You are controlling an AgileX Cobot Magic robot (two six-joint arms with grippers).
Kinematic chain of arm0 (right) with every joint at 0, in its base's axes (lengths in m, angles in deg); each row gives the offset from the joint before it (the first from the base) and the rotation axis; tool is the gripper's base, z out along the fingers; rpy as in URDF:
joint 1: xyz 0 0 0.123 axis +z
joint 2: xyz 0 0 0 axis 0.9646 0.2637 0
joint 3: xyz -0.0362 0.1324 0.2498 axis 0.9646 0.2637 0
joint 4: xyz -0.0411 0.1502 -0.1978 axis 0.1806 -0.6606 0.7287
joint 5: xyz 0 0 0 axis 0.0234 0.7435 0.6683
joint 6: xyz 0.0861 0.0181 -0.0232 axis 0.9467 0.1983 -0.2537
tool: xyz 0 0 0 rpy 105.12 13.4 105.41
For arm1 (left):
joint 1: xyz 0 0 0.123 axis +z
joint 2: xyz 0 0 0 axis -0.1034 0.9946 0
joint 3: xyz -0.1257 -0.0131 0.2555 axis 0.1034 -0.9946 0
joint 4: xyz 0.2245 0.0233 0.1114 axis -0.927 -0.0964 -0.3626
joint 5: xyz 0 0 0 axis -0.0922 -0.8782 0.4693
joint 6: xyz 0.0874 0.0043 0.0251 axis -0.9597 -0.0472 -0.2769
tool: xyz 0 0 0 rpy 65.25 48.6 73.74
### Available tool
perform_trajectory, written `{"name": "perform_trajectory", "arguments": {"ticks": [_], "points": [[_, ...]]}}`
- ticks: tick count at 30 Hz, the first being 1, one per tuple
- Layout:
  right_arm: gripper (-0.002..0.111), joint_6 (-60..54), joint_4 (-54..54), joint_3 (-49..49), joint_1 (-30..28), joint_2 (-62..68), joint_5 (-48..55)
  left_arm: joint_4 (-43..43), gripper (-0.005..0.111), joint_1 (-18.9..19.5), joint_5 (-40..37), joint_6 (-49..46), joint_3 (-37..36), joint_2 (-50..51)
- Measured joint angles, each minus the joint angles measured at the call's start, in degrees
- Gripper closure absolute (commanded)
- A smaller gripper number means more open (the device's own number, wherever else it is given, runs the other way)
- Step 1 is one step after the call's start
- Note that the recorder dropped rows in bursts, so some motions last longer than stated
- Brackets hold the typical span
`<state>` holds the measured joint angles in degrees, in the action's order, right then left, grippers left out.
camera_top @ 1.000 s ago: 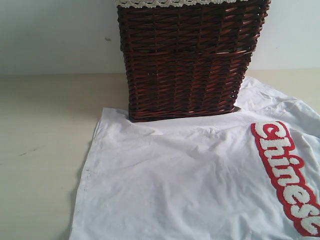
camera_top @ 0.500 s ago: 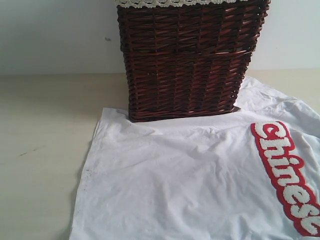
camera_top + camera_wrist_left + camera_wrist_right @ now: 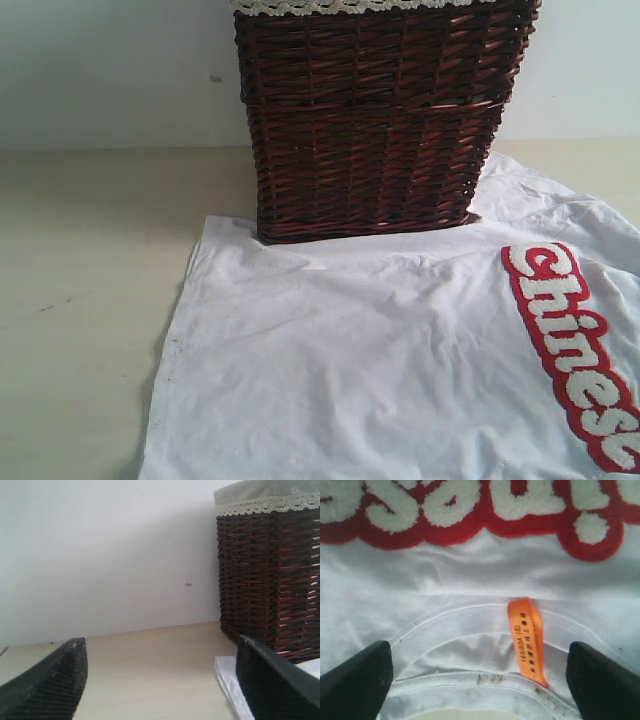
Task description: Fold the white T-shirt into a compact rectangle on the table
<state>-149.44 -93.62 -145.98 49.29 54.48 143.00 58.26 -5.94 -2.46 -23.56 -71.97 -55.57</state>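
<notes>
White cotton, the T-shirt (image 3: 380, 360) lies spread flat on the pale beige table (image 3: 90, 300), filling its near right part, with the red patch (image 3: 575, 350) of fuzzy white lettering towards the right. Its far edge meets the foot of a dark brown wicker basket (image 3: 375, 120) trimmed with cream lace (image 3: 360, 6), standing before a pale wall (image 3: 110, 70). The right gripper (image 3: 477, 652) hangs over the collar and the orange neck tag (image 3: 527, 640), jaws spread wide, holding nothing. The left gripper (image 3: 160, 652) is over table left of the basket, jaws likewise well apart and empty
</notes>
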Motion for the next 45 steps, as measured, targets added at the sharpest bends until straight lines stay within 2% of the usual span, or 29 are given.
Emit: {"name": "perform_trajectory", "arguments": {"ticks": [10, 20, 25, 30, 45], "points": [[0.019, 0.25, 1.38, 0.00, 0.00, 4.25, -6.64, 0.00, 0.029, 0.00, 0.00, 0.00, 0.00, 0.00], [0.019, -0.10, 1.23, -1.02, 0.00, 6.72, -6.89, 0.00, 0.029, 0.00, 0.00, 0.00, 0.00, 0.00], [0.025, 0.85, 3.18, -1.05, 0.28, 6.83, -7.02, 0.00, 0.029, 0.00, 0.00, 0.00, 0.00, 0.00], [0.025, 1.23, 4.22, 0.84, 0.49, 6.16, -9.93, 0.00, 0.029, 0.00, 0.00, 0.00, 0.00, 0.00], [0.025, 1.66, 2.71, 1.21, 0.49, 6.08, -10.17, 0.00, 0.029, 0.00, 0.00, 0.00, 0.00, 0.00]]}}
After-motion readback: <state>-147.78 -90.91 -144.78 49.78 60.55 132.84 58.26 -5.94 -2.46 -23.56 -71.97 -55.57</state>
